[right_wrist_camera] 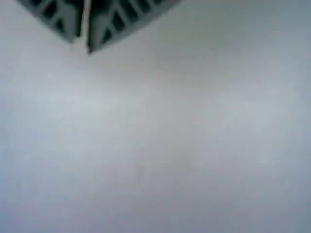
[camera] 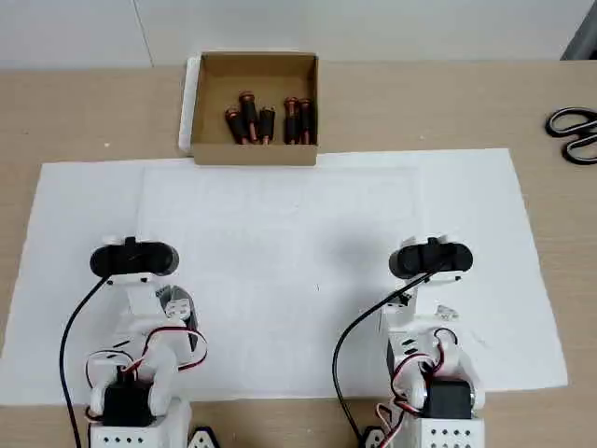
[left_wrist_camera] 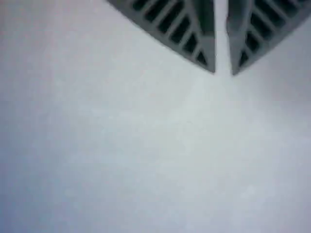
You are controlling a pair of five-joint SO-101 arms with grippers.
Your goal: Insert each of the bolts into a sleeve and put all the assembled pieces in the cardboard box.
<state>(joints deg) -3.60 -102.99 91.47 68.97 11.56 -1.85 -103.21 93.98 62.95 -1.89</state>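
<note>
Bolts of copper colour, each sitting in a black cylindrical sleeve, are lying side by side inside the shallow brown cardboard box at the far edge of the large white paper sheet. As far as the high view lets one count, there are five assembled pieces, grouped toward the box's near wall. Every bolt and sleeve in sight is resting in that box, so the work is looking finished rather than mid-step: both inserting and boxing appear done. The left arm and the right arm are sitting folded at the near side of the sheet, well apart from the box. The left gripper is hanging over bare paper with its ribbed grey fingers drawn almost together — a narrow slit between them, nothing pinched. The right gripper is hanging over paper likewise, its fingers pressed together and carrying nothing. Black-handled scissors are lying on the light wooden table off to the right, clear of the sheet. Judging from this, the next move is calling for little more than checking that each bolt is seated fully in its sleeve; if one is sitting loose, a gripper would be needing to spread, cross the sheet and reach down into the box between closely packed pieces.
</note>
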